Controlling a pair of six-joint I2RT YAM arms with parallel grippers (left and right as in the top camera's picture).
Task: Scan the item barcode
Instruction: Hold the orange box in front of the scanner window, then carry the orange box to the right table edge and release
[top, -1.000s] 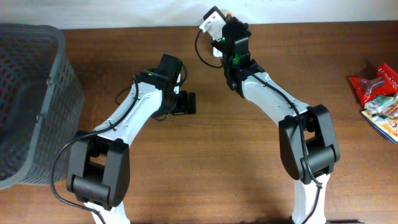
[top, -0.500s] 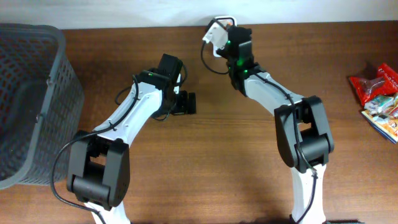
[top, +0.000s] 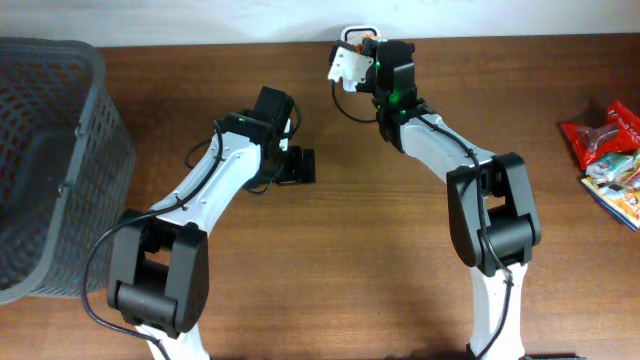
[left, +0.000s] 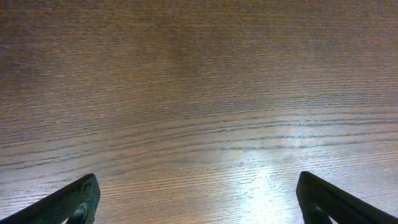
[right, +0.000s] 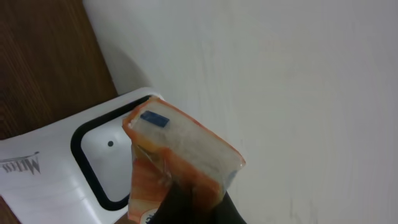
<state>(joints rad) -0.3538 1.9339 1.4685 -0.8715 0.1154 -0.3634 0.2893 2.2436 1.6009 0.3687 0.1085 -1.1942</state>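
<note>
Pinching an orange packet before the white scanner: right gripper; left gripper wide, empty. Basket left, snack packets right.

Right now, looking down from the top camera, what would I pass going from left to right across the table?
First the basket → the open left gripper → the right gripper pinching the orange packet → the snack bags at the far right.
</note>
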